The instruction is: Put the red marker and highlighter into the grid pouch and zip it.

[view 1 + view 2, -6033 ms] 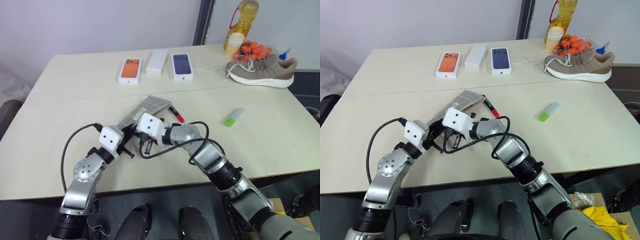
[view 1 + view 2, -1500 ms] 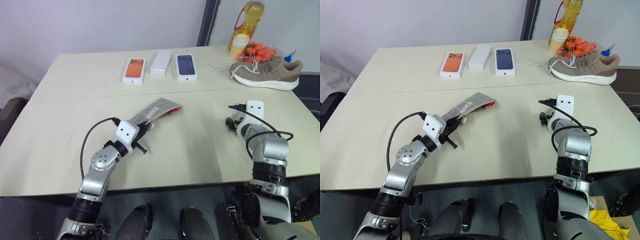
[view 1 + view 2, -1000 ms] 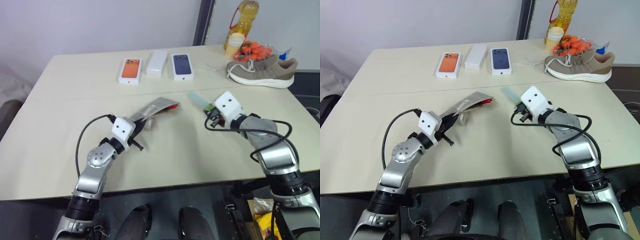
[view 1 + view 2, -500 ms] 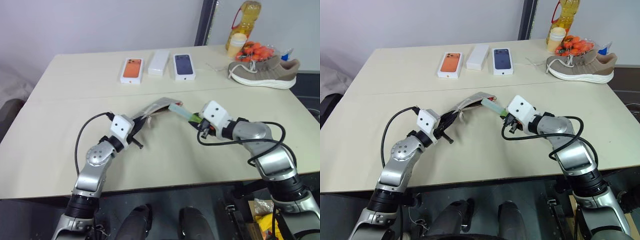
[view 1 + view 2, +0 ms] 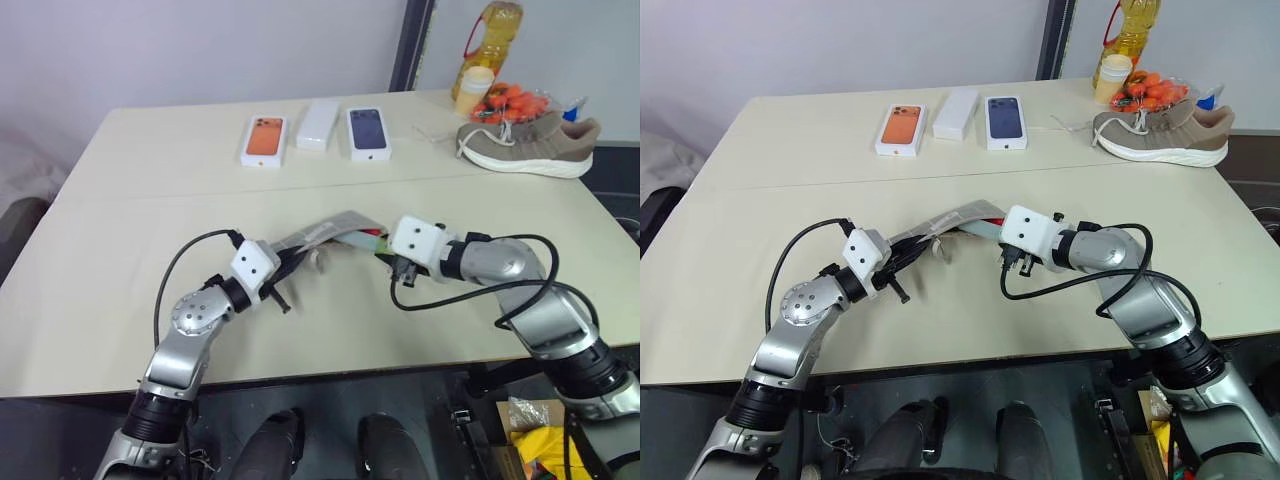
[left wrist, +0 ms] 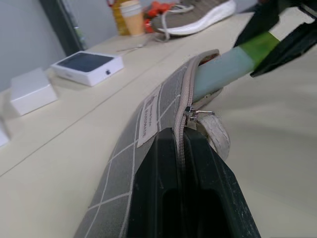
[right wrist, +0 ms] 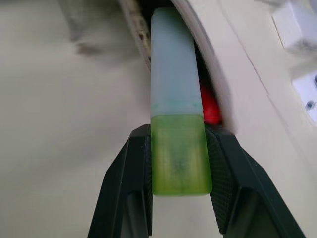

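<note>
A pale cream table [image 5: 120, 290] fills the scene, with a grey wall behind it and a dark post at the back. Along the far edge sit three phone boxes [image 5: 318, 129], and off at the far right corner a beige sneaker [image 5: 525, 144] lies in front of a yellow oil bottle [image 5: 490, 40] and a pack of something orange [image 5: 505, 98].

Centre stage, the grid pouch [image 6: 148, 134] is lifted at an angle off the table, mouth open and facing the right arm. The left gripper [image 6: 181, 148] has its black fingers pinched together on the pouch's near end, right along the zipper line, with the metal zipper pull [image 6: 197, 115] just past the fingertips.

From the other side, the right gripper [image 7: 179, 158] is clamped on the green body of the highlighter [image 7: 176, 114], and the pale cap end is poking into the pouch's opening. The body and gripped end are outside the mouth. And look inside, beside the cap: the red end of the red marker [image 7: 210, 110] shows within the pouch, tucked against the far wall of the opening.
</note>
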{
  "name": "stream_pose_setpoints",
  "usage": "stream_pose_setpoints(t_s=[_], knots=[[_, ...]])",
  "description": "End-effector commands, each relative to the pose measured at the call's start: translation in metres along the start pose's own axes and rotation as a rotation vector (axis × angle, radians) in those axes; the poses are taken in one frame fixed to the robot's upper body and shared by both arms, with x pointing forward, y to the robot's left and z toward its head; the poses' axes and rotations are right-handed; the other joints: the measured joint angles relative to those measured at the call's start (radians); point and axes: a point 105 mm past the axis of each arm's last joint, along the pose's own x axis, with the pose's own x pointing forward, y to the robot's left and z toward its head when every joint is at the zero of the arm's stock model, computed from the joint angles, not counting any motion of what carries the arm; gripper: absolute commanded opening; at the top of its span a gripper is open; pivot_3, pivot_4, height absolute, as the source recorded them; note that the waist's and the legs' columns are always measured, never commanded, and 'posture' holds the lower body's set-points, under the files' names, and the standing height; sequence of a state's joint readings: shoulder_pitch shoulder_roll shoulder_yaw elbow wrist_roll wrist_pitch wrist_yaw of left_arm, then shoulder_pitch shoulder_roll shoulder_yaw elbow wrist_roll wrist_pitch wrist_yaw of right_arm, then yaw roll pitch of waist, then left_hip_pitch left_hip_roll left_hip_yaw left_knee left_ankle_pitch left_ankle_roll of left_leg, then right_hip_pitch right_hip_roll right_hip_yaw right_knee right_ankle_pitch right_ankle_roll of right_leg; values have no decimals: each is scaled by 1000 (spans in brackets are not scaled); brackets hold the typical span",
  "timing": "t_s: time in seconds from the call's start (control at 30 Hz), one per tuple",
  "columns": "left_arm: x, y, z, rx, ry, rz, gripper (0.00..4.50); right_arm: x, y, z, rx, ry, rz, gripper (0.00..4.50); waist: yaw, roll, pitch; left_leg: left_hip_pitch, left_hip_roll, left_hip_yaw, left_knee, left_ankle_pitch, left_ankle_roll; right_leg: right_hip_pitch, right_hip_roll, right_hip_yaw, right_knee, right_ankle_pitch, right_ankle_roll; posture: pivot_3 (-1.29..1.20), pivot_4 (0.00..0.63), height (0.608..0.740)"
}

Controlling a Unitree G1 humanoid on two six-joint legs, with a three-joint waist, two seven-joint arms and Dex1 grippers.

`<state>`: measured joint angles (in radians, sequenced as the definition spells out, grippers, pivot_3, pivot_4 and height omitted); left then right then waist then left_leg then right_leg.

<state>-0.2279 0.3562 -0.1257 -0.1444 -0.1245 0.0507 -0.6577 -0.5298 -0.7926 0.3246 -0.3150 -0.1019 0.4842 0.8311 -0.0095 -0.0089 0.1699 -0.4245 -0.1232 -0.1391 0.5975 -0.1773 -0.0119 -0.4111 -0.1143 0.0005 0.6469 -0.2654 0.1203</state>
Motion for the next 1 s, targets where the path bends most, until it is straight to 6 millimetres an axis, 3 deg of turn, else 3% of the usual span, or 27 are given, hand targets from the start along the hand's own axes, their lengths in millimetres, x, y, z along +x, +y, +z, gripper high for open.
stream_pose_setpoints(t_s=[0.03,0.23,0.37,0.47,0.67,0.77,0.87,1.0], knots=[[-1,-9,20,45,-68,-73,0,-2,-2,22,-212,-34,20,912,-1,0,0,0,0,0,0,0,0,0,0,0,0,0,0,0,150,740],[-4,-12,20,58,-53,-123,0,5,-4,30,-305,-34,34,912,-1,0,0,0,0,0,0,0,0,0,0,0,0,0,0,0,150,740],[-5,-8,21,45,-57,-92,0,4,-7,29,-303,-25,26,2882,1,0,0,0,0,0,0,0,0,0,0,0,0,0,0,0,150,740],[-5,-1,22,-1,-62,-38,0,-6,-21,35,-237,-69,-50,4428,0,0,0,0,0,0,0,0,0,0,0,0,0,0,0,0,150,740],[7,17,26,-132,-88,60,0,-45,-50,60,165,-338,-123,4428,5,-1,1,0,0,-1,0,0,0,0,0,0,0,0,0,0,150,740],[19,21,29,-223,-102,69,0,-54,-32,57,307,-393,-21,4428,19,-1,0,0,0,-1,1,0,0,1,0,0,0,0,0,0,150,740],[29,19,32,-290,-110,48,0,-43,-19,47,438,-371,-2,4428,21,-2,0,0,0,-1,1,-1,1,1,0,-1,0,0,0,0,150,740],[44,15,37,-362,-120,10,0,-13,2,40,630,-345,-4,4428,18,-2,0,0,0,-1,1,-1,1,0,0,0,1,0,0,0,150,740]])
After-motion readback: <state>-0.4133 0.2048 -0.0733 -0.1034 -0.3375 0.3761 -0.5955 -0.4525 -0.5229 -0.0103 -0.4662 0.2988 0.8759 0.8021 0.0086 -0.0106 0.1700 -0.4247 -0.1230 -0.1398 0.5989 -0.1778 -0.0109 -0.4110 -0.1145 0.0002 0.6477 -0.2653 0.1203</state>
